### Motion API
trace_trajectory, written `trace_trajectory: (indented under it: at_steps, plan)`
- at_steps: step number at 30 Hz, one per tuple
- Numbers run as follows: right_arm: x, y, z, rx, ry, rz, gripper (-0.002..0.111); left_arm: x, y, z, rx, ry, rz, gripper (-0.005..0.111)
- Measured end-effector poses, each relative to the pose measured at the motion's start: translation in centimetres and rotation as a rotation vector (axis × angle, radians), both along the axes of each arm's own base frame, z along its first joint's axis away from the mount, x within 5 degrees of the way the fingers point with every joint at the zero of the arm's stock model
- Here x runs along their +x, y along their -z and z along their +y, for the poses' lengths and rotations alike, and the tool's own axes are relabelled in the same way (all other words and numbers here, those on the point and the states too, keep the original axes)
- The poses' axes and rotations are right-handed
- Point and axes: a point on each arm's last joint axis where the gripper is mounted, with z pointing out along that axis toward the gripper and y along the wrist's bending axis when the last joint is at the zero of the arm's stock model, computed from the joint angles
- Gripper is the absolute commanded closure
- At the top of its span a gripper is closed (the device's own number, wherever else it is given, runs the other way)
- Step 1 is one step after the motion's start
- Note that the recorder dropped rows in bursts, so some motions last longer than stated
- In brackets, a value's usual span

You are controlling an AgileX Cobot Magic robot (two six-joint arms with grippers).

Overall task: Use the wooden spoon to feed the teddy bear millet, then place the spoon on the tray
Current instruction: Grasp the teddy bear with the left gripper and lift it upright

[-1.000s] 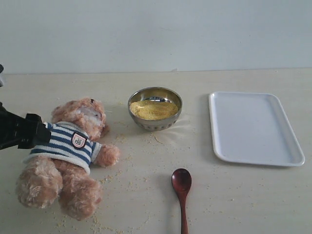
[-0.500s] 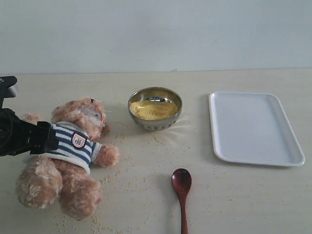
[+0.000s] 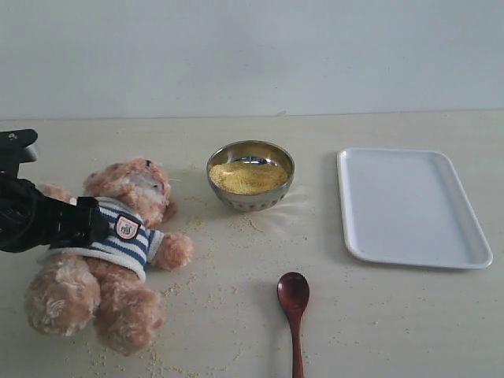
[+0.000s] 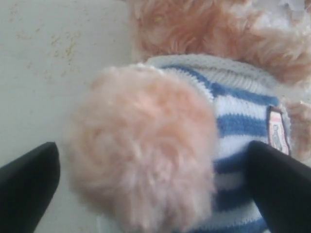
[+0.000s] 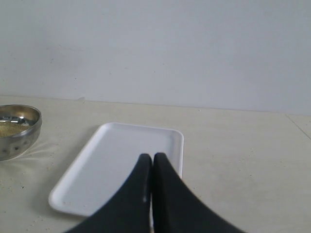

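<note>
The teddy bear lies on its back at the table's left, striped shirt up. My left gripper reaches in from the left over its chest. In the left wrist view that gripper stands open, its black fingers either side of the bear's fluffy arm, one over the shirt. Millet fills the steel bowl at centre. The wooden spoon lies free at the front edge. The white tray sits empty at right. My right gripper is shut on nothing, near the tray.
Loose grains are scattered on the table around the bear's legs and between bowl and spoon. The right wrist view also catches the steel bowl left of the tray. A pale wall runs behind the table.
My left gripper has slid rightward from the table's left edge, onto the bear's arm and chest. Bear, bowl, spoon and tray have not moved.
</note>
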Motion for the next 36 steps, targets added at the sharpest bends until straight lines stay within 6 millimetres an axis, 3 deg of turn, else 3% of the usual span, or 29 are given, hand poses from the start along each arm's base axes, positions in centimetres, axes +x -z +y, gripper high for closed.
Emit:
trace_trajectory:
  at_steps: [8, 10, 12, 17, 18, 23, 28, 33, 36]
  plan:
    - [0.0, 0.0, 0.0, 0.001, 0.000, 0.000, 0.108, 0.7, 1.8, -1.1, -0.004, 0.004, -0.001, 0.011]
    - [0.0, 0.0, 0.0, 0.001, 0.000, 0.000, 0.108, 0.9, 2.3, -1.7, -0.011, 0.008, 0.003, 0.018]
    - [0.0, 0.0, 0.0, 0.001, 0.000, 0.000, 0.108, 1.0, 2.8, -2.4, -0.019, 0.014, 0.010, 0.034]
    - [0.0, 0.0, 0.0, 0.001, 0.000, 0.000, 0.108, 1.3, 3.4, -3.2, -0.031, 0.011, 0.017, 0.096]
    - [0.0, 0.0, 0.0, 0.001, 0.000, 0.000, 0.108, 1.3, 3.5, -3.2, -0.030, 0.011, 0.019, 0.101]
    - [0.0, 0.0, 0.0, 0.001, 0.000, 0.000, 0.108, 1.0, 2.8, -3.2, -0.025, 0.034, 0.024, 0.102]
    - [0.0, 0.0, 0.0, 0.001, 0.000, 0.000, 0.108, -0.4, 0.0, -3.0, -0.009, 0.101, 0.024, 0.102]
    - [0.0, 0.0, 0.0, 0.001, 0.000, 0.000, 0.108, -3.4, -4.2, -2.2, -0.019, 0.144, -0.085, 0.102]
    - [0.0, 0.0, 0.0, 0.001, 0.000, 0.000, 0.108, -5.5, -5.4, -1.7, -0.044, 0.137, -0.139, 0.102]
